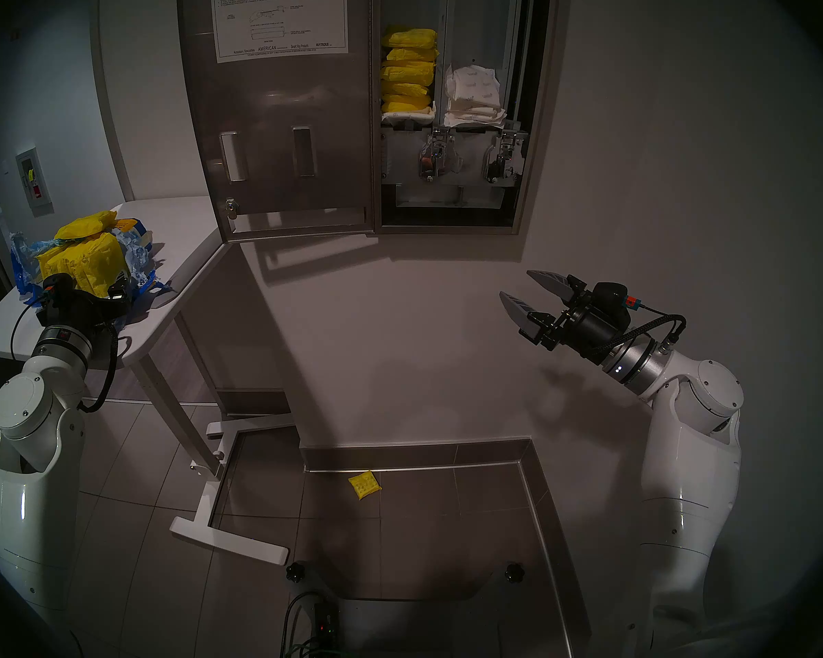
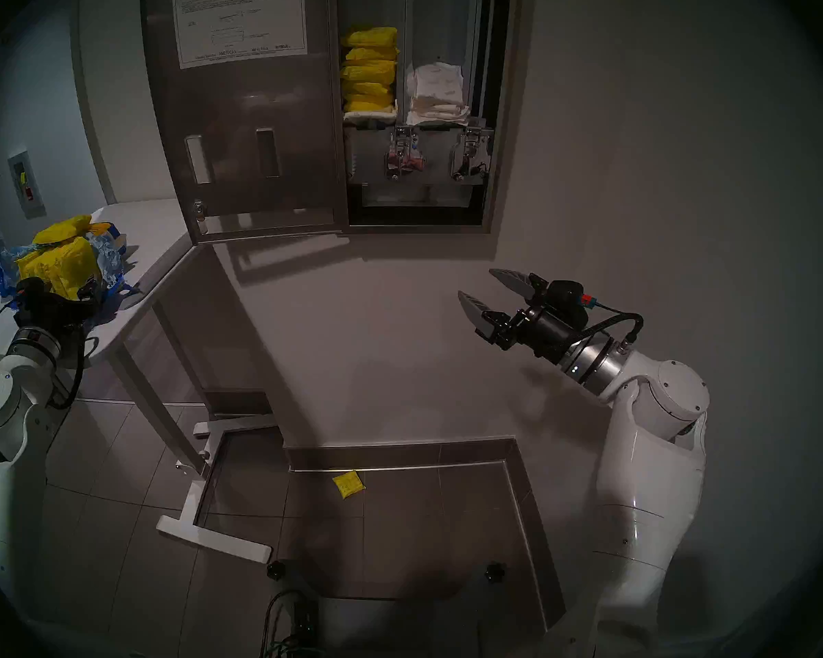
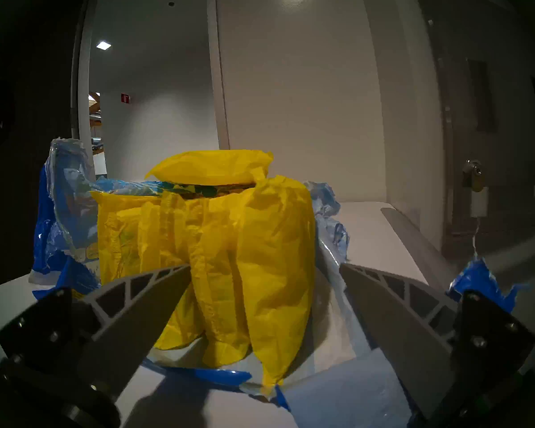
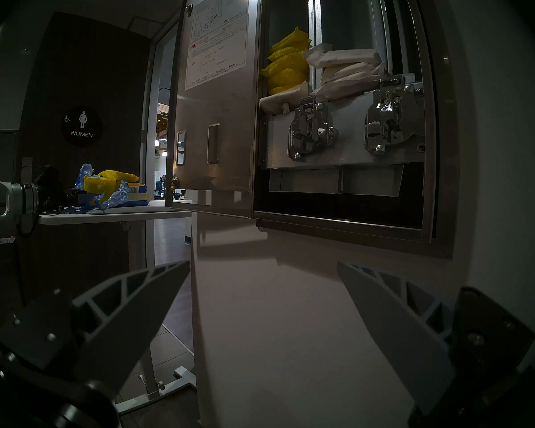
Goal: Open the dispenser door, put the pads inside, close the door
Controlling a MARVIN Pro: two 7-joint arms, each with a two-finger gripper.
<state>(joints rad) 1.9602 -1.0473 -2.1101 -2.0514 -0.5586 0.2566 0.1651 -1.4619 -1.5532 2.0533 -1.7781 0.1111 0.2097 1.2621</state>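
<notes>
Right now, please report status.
Both tools open: left tool at yellow-wrapped pads, right tool idle. Brushed-steel dispenser door open. One yellow packet on floor.

The top of the dispenser door (image 1: 276,106) is cut off by the picture's edge; the words on its sheet (image 1: 279,18) are too small to read; the left gripper (image 1: 97,295) hides its own fingers from the head views.

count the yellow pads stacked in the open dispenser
5 yellow pads show, stacked in the left column, from top to bottom. They rest on a white pad; more may be hidden behind.
</notes>
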